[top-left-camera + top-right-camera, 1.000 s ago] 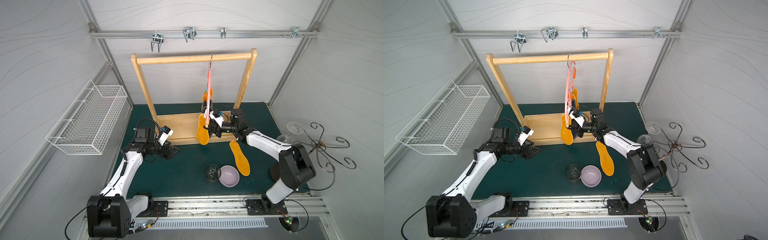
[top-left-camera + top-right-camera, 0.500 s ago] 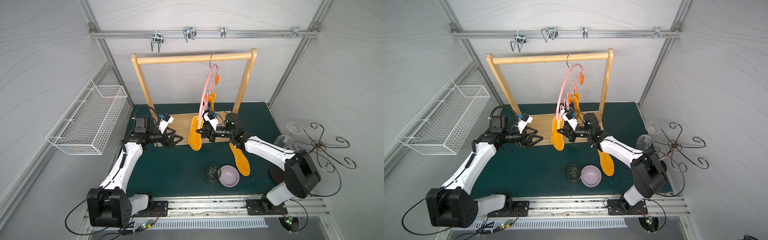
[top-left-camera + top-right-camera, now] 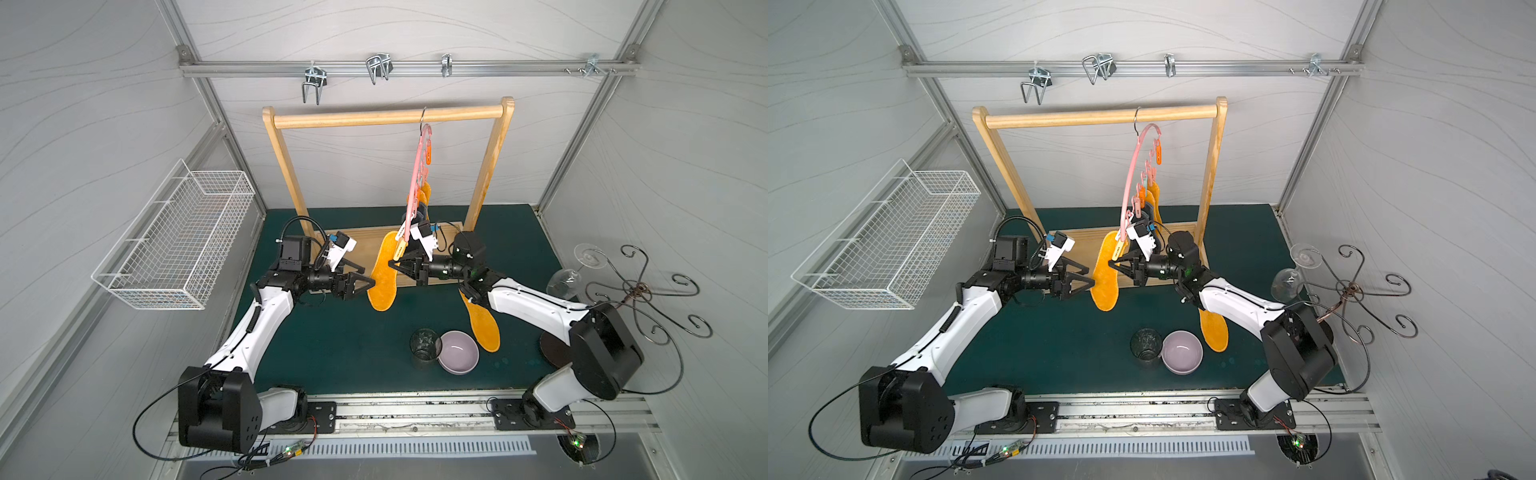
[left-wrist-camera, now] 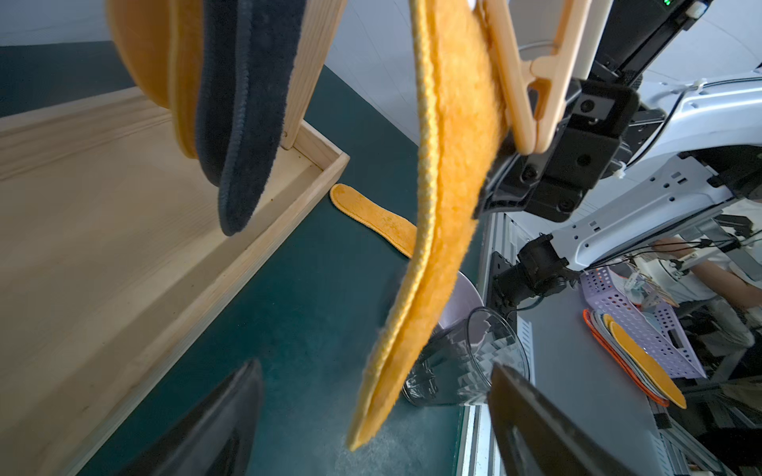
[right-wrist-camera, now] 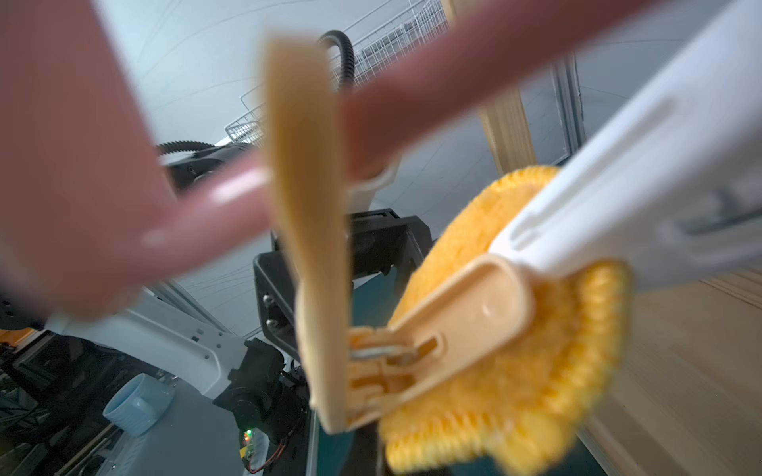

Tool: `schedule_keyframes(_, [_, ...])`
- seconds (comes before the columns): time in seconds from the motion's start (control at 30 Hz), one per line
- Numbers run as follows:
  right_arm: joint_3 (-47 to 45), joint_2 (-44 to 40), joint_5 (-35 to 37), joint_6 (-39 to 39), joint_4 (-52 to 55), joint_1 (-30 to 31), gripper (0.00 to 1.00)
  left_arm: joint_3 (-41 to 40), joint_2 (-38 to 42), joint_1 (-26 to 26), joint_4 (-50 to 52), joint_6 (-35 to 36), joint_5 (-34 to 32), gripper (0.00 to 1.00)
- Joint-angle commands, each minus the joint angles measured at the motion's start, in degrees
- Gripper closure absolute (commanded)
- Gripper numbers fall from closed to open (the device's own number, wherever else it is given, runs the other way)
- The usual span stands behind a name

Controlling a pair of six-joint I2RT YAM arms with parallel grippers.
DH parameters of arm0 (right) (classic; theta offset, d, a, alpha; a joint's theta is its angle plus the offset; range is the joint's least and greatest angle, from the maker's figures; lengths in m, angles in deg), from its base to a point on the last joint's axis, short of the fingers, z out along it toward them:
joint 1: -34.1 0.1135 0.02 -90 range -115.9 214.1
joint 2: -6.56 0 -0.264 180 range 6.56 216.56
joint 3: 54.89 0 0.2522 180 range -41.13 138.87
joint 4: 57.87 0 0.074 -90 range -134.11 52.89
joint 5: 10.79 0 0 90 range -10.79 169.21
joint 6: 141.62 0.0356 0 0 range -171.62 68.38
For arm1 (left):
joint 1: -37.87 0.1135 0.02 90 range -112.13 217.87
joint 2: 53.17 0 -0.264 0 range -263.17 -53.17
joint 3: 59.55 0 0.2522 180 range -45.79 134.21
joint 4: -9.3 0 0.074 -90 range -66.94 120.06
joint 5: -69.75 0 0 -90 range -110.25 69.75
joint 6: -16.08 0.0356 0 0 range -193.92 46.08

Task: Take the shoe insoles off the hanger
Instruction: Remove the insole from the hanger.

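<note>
I had the right claw [image 3: 393, 262] shut tight on the tail of the pale peach plastic clothespin [image 4: 532, 94], under the thin pink arched hanger [image 3: 417, 178] just above it, to squeeze the pin open, I judged. The mustard-orange fuzzy insole [image 3: 383, 282] it pinned hung just ahead of the left claw [image 3: 368, 277], in line with the gap between its wide, empty jaws, ready to catch it.

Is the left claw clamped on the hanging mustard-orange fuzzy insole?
No, the left claw stands open beside the hanging mustard-orange fuzzy insole.
</note>
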Motion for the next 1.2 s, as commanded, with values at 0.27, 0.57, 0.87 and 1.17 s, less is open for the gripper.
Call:
schedule_keyframes(0.27, [0.4,-0.6,-0.2,3.2,-4.4,0.7,0.92,0.3,-2.0,-3.5,0.9,4.5,6.2,0.67])
schedule_keyframes(0.57, [-0.2,0.4,3.5,4.4,-4.0,0.2,0.79,-1.4,-1.5,-3.6,1.7,8.1,7.4,1.00])
schedule_keyframes(0.87, [-1.7,0.7,8.2,8.6,-7.6,-1.6,0.66,-1.9,-1.6,-3.6,1.7,8.4,8.1,1.00])
schedule_keyframes(1.17, [-1.6,3.1,6.5,13.8,-15.5,-3.9,0.62,-2.5,-1.6,-3.6,1.6,8.9,8.4,1.00])
